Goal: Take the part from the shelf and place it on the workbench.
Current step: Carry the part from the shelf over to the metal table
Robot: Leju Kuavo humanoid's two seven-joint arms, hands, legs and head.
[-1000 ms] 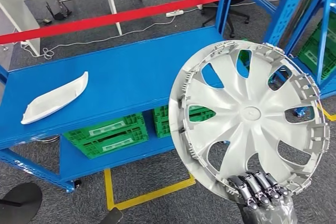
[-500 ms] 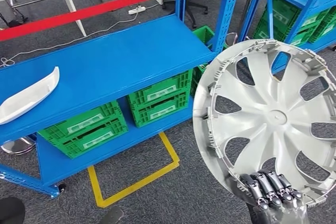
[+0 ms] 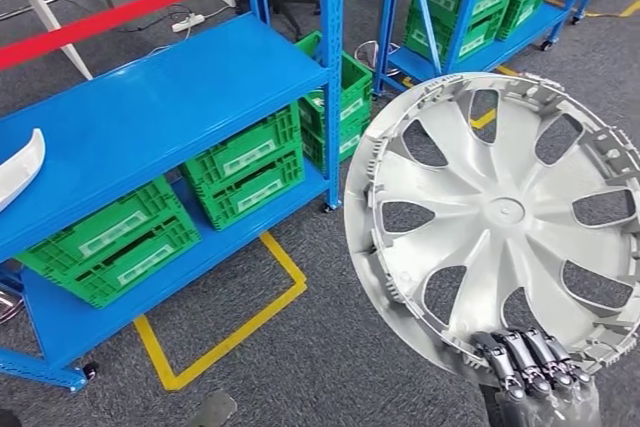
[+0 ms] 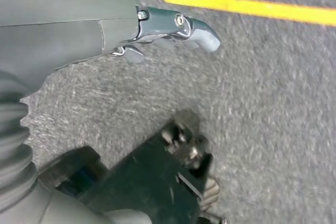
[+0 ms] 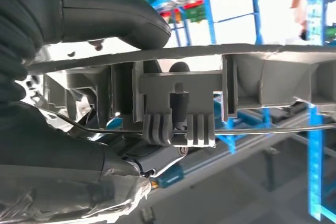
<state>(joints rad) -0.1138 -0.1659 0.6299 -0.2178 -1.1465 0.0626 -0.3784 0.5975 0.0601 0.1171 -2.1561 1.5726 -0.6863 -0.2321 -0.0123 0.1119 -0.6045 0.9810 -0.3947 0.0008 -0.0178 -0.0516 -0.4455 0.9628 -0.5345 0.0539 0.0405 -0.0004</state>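
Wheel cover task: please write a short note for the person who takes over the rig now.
Right hand grips the grey wheel cover at its lower rim, holding it upright above the carpet.
Left hand holds nothing and hangs over the floor near a yellow line.
Done: the part is off the shelf.
Left: carry it to the workbench and set it down; which surface that is, I cannot tell. The blue shelf lies to the left.

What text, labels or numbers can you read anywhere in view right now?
None is legible.
White labels on the green plastic crates: too small and blurred to read.
Centre emblem on the silver plastic wheel cover held by the right hand: no readable mark.
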